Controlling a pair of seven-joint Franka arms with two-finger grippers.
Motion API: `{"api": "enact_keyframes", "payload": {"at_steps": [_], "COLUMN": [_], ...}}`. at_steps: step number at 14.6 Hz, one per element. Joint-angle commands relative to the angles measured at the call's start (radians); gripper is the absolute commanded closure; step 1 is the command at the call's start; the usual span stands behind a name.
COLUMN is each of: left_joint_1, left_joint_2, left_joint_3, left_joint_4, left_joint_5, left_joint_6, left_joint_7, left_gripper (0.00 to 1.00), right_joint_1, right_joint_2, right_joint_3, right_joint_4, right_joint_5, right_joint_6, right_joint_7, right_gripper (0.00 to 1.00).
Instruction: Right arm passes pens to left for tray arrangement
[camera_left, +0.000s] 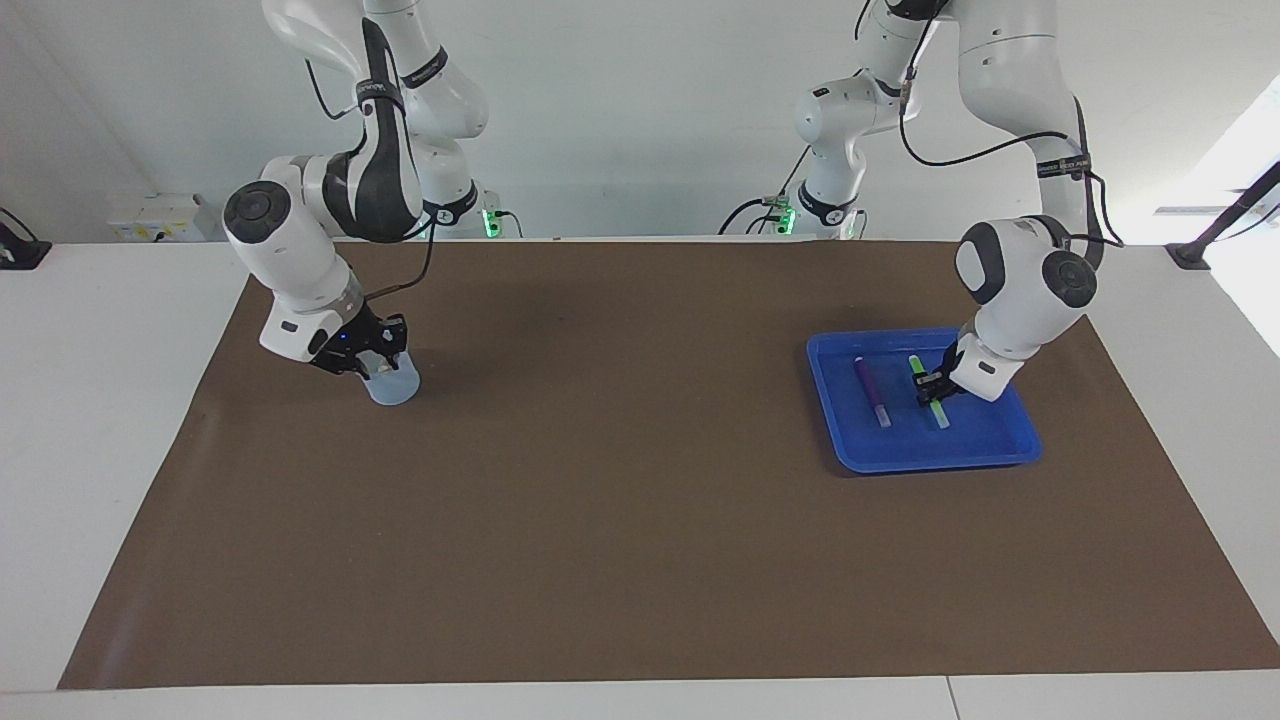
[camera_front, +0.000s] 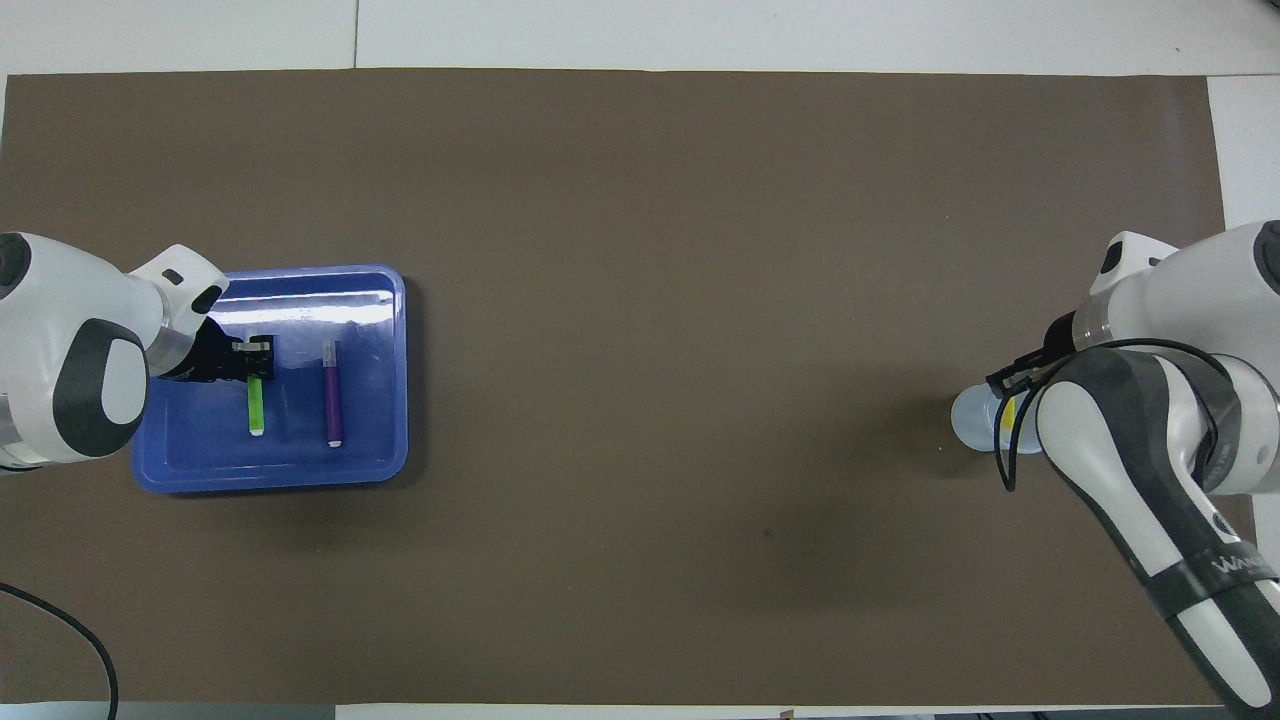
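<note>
The left gripper (camera_left: 932, 388) is down in the blue tray (camera_left: 1012, 436) near the left arm's end of the mat, its fingers pinched on the green pen (camera_left: 938, 412), which lies in the tray beside the purple pen (camera_left: 872, 391). The right gripper (camera_left: 372, 352) reaches into the translucent cup (camera_left: 392, 385) near the mat's edge at the right arm's end, where the yellow pen (camera_front: 1009, 410) stands; I cannot tell whether its fingers grip that pen.
</note>
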Motion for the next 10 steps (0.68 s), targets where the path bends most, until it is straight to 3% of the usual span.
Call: {"api": "enact_keyframes", "payload": {"at_steps": [1, 3, 6, 10], "left_joint_1": [0.0, 0.002, 0.0, 0.002], "left_joint_2": [0.009, 0.009, 0.009, 0.009], "left_joint_3": [0.001, 0.001, 0.001, 0.001], "left_joint_4": [0.003, 0.003, 0.003, 0.005], "left_joint_5": [0.022, 0.022, 0.022, 0.02], "left_joint_6": [0.016, 0.016, 0.015, 0.013], "left_joint_7": [0.003, 0.0, -0.001, -0.003], "left_gripper": [0.0, 0.0, 0.0, 0.0], "right_joint_1": [-0.003, -0.003, -0.004, -0.01], "right_joint_2": [-0.018, -0.018, -0.016, -0.006], "right_joint_3": [0.006, 0.004, 0.004, 0.004], "right_joint_4": [-0.019, -0.019, -0.011, 0.151], "right_joint_5": [-0.009, -0.009, -0.009, -0.015], "right_joint_6": [0.004, 0.003, -0.021, -0.199], "right_joint_7": [0.02, 0.02, 0.018, 0.011], "right_gripper": [0.68, 0.71, 1.0, 1.0]}}
